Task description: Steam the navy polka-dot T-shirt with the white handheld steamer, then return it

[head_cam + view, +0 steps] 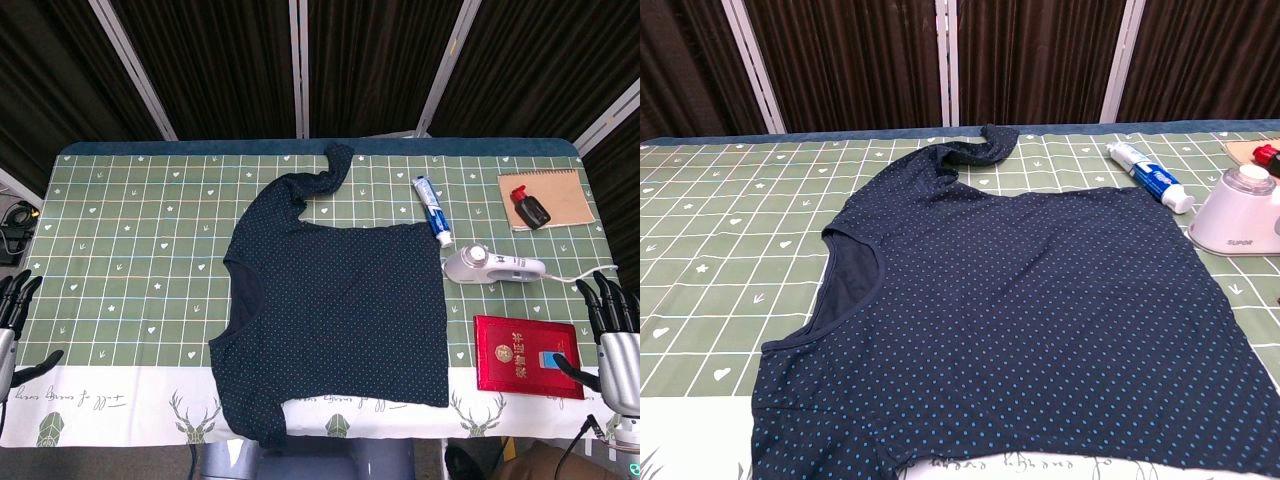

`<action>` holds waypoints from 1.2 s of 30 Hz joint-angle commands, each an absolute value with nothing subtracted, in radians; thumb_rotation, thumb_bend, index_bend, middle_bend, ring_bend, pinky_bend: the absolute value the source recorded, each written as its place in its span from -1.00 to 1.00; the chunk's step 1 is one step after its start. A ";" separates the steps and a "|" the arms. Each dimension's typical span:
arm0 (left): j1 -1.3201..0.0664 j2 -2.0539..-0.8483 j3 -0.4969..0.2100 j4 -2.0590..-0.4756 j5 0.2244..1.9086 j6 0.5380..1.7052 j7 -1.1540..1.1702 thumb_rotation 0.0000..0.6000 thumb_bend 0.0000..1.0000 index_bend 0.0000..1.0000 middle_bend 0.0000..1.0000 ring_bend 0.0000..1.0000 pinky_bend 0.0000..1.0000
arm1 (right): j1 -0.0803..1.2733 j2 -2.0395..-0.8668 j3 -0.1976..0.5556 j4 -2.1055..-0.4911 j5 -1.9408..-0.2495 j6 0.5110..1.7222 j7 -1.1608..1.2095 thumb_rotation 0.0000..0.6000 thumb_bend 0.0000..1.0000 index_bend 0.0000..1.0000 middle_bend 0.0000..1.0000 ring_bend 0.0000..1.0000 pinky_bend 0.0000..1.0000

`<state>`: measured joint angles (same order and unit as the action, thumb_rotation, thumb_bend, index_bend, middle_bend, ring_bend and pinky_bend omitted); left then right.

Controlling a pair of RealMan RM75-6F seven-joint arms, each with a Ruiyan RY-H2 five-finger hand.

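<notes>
Green grid-pattern tablecloth (120, 260) with a white deer-print border along the near edge, dark curtains (230, 60) behind.

Nearest, at the bottom corners of the head view: my left hand (14, 318) at lower left, fingers apart and pointing up, holding nothing. My right hand (612, 322) at lower right — same pose, fingers spread, empty, just off the table's edge. Neither shows in the chest view.

Navy polka-dot T-shirt (340, 310) lies flat in the middle of the frame, neckline toward the left, hem toward the right, near sleeve hanging over the table's front edge, far sleeve (330, 170) bunched up toward the back.

Red booklet (527, 356) lies lower right, beside my right hand. Just beyond it, the white handheld steamer (492, 265) lies on its side right next to the shirt's right edge — its cord runs off to the right.

Farther back: toothpaste tube (432, 209) near the shirt's far right corner, then a brown notebook (560, 205) at upper right with a small black-and-red object (529, 207) on it.
</notes>
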<state>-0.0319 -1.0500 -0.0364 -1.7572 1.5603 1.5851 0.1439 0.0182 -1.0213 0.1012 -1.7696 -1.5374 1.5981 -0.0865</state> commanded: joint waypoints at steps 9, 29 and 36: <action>-0.033 -1.052 -0.039 -1.755 1.561 1.586 0.157 1.00 -1.00 -1.00 -1.00 -1.00 -1.00 | 0.070 -1.042 0.118 -1.725 -1.503 1.511 -0.046 1.00 -1.00 -1.00 -1.00 -1.00 -1.00; -0.076 -1.116 -0.073 -1.727 1.468 1.511 0.253 1.00 -1.00 -1.00 -1.00 -1.00 -1.00 | 0.474 -1.373 0.228 -0.994 -1.336 0.970 0.114 1.00 -0.05 -0.50 -0.36 -0.53 -0.57; -0.083 -1.124 -0.085 -1.714 1.435 1.499 0.261 1.00 -1.00 -1.00 -1.00 -1.00 -1.00 | 0.522 -1.458 0.209 -0.864 -1.335 0.913 0.119 1.00 -0.02 -0.48 -0.35 -0.52 -0.57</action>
